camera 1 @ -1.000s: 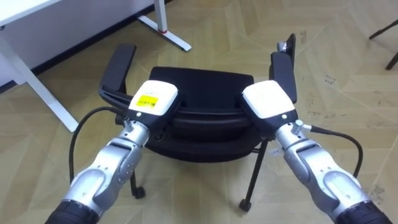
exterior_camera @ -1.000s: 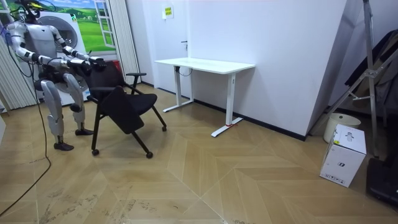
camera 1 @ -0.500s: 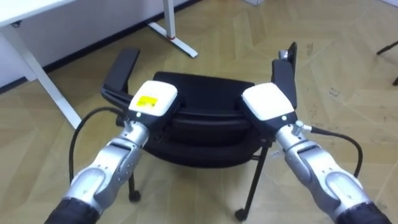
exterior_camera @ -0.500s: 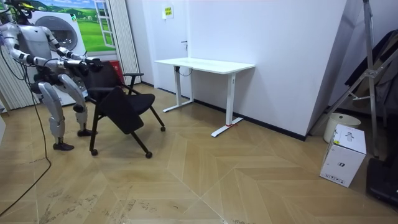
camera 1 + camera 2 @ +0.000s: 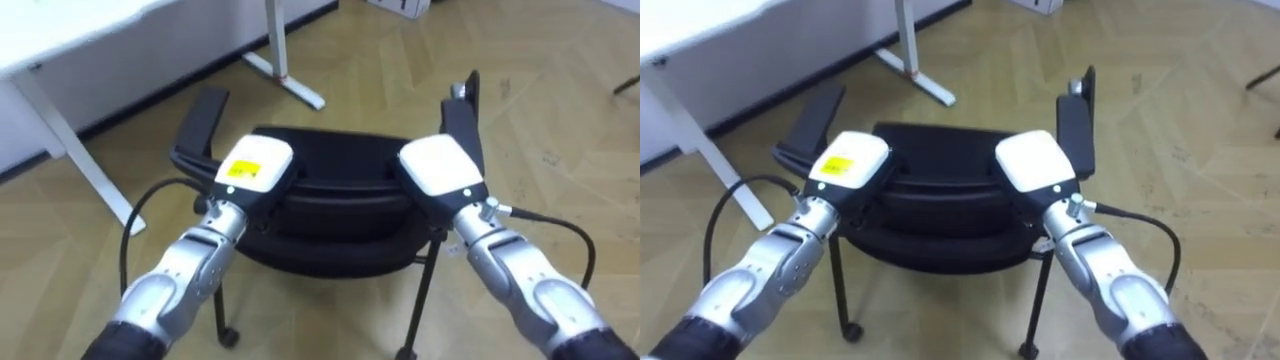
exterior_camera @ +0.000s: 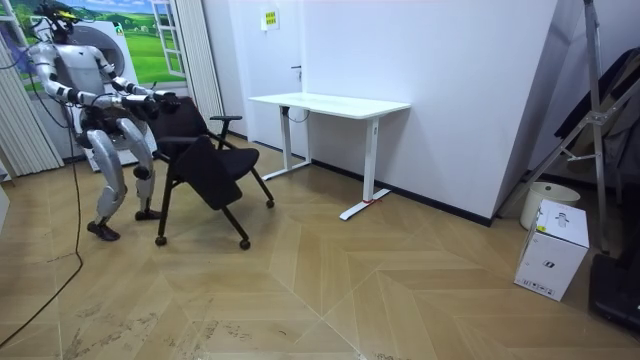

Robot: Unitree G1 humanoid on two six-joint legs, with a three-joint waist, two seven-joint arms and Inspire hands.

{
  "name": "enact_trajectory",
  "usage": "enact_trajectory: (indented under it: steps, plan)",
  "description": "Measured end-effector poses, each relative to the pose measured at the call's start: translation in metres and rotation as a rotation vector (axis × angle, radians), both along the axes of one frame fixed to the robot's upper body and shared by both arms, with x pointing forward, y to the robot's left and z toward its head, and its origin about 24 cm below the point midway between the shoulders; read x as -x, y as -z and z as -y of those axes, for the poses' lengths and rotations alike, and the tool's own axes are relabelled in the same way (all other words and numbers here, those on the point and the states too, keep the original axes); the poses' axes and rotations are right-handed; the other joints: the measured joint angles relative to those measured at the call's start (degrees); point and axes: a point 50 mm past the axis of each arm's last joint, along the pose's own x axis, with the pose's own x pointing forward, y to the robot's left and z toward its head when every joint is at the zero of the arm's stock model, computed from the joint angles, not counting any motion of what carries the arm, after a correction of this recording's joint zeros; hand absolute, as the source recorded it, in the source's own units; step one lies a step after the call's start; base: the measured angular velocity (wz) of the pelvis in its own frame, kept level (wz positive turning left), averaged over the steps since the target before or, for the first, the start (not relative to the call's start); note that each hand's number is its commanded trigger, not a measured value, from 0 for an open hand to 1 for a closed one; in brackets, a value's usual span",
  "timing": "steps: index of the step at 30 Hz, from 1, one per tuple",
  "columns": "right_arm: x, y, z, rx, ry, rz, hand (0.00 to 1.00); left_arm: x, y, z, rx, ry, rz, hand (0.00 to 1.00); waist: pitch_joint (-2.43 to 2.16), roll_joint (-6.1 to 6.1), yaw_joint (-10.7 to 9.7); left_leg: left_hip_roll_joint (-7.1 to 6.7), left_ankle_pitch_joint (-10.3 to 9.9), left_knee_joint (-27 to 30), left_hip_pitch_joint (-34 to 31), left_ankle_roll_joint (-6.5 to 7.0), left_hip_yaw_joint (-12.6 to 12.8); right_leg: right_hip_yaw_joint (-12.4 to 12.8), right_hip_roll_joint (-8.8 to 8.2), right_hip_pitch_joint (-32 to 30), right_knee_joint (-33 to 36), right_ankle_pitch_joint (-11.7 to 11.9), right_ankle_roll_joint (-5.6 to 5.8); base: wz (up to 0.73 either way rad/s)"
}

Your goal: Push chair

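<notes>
A black chair [image 5: 340, 150] on castors stands in front of me with its seat facing away and an armrest [image 5: 198, 125] on each side. My left hand [image 5: 252, 170] rests on the left of the chair's back [image 5: 340, 215] at its top edge. My right hand [image 5: 440, 168] rests on the right of the same edge. Both hands show their white backs. In the room view I stand behind the chair [image 6: 215, 170] with both arms stretched out to its back, and the chair stands upright.
A white desk [image 6: 330, 103] stands against the wall beyond the chair, its leg and foot [image 5: 290, 85] just ahead to the left. Open wooden floor lies to the right. A white box [image 6: 551, 247] and a folded metal stand [image 6: 590, 110] are at the room view's far right.
The chair has rolled a little toward the desk, and I have stepped after it with both hands still on its back.
</notes>
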Motion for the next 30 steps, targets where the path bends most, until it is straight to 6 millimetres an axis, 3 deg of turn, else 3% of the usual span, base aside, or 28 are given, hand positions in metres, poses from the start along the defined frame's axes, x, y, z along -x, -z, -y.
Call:
enact_trajectory:
  steps: [2,4,6,7,9,10,12,14,16,17,19,21,22,24,25,27,30]
  plan:
    - [0.002,0.001,-0.001,-0.01,-0.002,0.006,1.0,0.0,-0.001,-0.003,-0.005,0.009,0.009,1.0,0.23,0.5,0.15,0.25,-0.96,-0.18,0.57,1.02,-0.45,1.79,1.11,-2.21,1.93,0.71,-0.01,-0.05]
    - [0.002,0.0,-0.003,-0.018,-0.004,0.013,1.0,-0.002,-0.003,-0.006,-0.013,0.014,0.02,1.0,0.34,0.86,1.19,0.41,-1.11,-1.11,0.96,1.28,-0.67,3.09,3.57,-6.41,1.47,-1.33,-0.48,-0.18]
    - [0.002,0.001,-0.004,-0.02,-0.01,0.009,1.0,-0.003,-0.003,-0.008,-0.016,0.021,0.027,1.0,0.42,0.83,1.64,0.41,-1.46,-1.83,1.75,1.4,-1.67,2.5,7.1,-11.67,-4.32,-1.72,-0.92,0.06]
    - [0.002,0.001,-0.004,-0.021,-0.012,0.011,1.0,-0.003,-0.004,-0.008,-0.016,0.021,0.033,1.0,0.42,0.81,1.64,0.39,-1.65,-1.84,1.85,1.33,-1.93,2.2,7.88,-12.84,-6.76,-1.44,-1.24,0.28]
    - [0.003,0.001,-0.005,-0.023,-0.021,0.001,1.0,-0.002,-0.002,-0.01,-0.016,0.02,0.04,1.0,0.36,0.68,1.22,0.12,-2.93,-1.59,3.06,0.91,-3.81,1.89,11.34,-15.0,-19.29,2.16,-1.85,0.37]
    - [0.003,0.001,-0.005,-0.026,-0.024,-0.002,1.0,-0.002,-0.002,-0.01,-0.016,0.02,0.038,1.0,0.33,0.47,0.92,-0.23,-3.34,-1.64,3.58,0.53,-4.47,1.68,11.77,-15.1,-22.23,3.55,-1.97,0.58]
    - [0.003,0.001,-0.002,-0.026,-0.032,-0.011,1.0,0.0,0.0,-0.009,-0.011,0.019,0.032,1.0,0.09,-0.2,-0.42,-1.67,-5.11,-1.11,5.16,-0.12,-7.44,3.29,12.71,-14.49,-27.85,9.77,-3.36,0.68]
    - [0.002,-0.002,0.0,-0.027,-0.03,0.0,1.0,-0.001,-0.002,-0.008,-0.002,0.018,0.047,1.0,-0.07,-0.2,-0.24,-1.51,-6.41,-0.48,5.64,-1.15,-9.15,3.06,13.4,-13.51,-27.19,10.9,-4.8,0.51]
    - [0.001,-0.003,0.001,-0.029,-0.024,0.005,1.0,-0.002,-0.003,-0.007,0.003,0.019,0.058,1.0,-0.12,-0.15,0.03,-0.71,-7.21,-0.19,6.61,-2.15,-10.68,1.04,13.49,-12.32,-26.52,11.27,-7.01,0.47]
    - [0.001,-0.003,0.001,-0.029,-0.022,0.004,1.0,-0.002,-0.003,-0.006,0.003,0.018,0.058,1.0,-0.33,0.26,0.1,0.15,-8.26,0.12,7.36,-2.8,-11.96,-0.39,13.95,-11.47,-25.97,10.4,-8.5,0.36]
    - [-0.001,-0.004,-0.001,-0.028,-0.025,0.002,1.0,-0.002,-0.003,-0.008,-0.001,0.016,0.061,1.0,-0.7,0.68,0.46,1.67,-9.64,0.6,8.19,-3.88,-13.4,-2.17,14.94,-10.52,-25.1,8.04,-9.49,0.35]
    - [-0.003,-0.004,-0.003,-0.023,-0.029,-0.014,1.0,-0.003,-0.004,-0.009,-0.008,0.007,0.058,1.0,-0.62,0.53,1.59,3.12,-10.18,6.77,7.9,-5.15,-12.95,-3.67,15.55,-8.95,-22.55,4.58,-11.0,0.29]
    - [-0.003,-0.003,-0.004,-0.023,-0.029,-0.021,1.0,-0.003,-0.003,-0.009,-0.01,0.006,0.05,1.0,-0.61,0.52,2.1,3.65,-9.88,9.63,7.35,-5.82,-12.36,-3.82,15.75,-8.26,-21.96,3.95,-11.26,0.16]
    - [-0.001,0.0,-0.004,-0.022,-0.036,-0.043,1.0,0.0,0.001,-0.009,-0.01,0.003,0.03,1.0,-0.48,0.51,3.3,5.88,-6.67,21.57,4.17,-9.65,-10.71,-5.92,16.04,-5.29,-19.98,0.63,-12.79,0.16]
    - [-0.001,0.001,-0.004,-0.024,-0.036,-0.046,1.0,0.001,0.001,-0.01,-0.009,0.002,0.029,1.0,-0.48,0.48,3.42,6.65,-5.41,24.04,3.26,-9.79,-9.91,-6.42,16.13,-4.7,-19.65,-0.14,-13.01,0.35]
    - [-0.002,0.0,-0.005,-0.03,-0.035,-0.043,1.0,0.001,0.001,-0.01,-0.006,-0.001,0.035,1.0,-0.1,-0.25,4.05,9.39,-0.37,30.26,0.48,-9.56,-6.86,-7.63,16.4,-2.92,-19.22,-2.39,-13.65,0.37]
    - [-0.004,-0.004,-0.005,-0.034,-0.034,-0.021,1.0,0.0,-0.002,-0.011,0.004,-0.008,0.063,1.0,0.0,-0.54,4.86,10.55,-0.03,30.98,-2.55,-9.76,-6.54,-8.96,16.1,-2.05,-20.0,-3.28,-14.48,0.24]
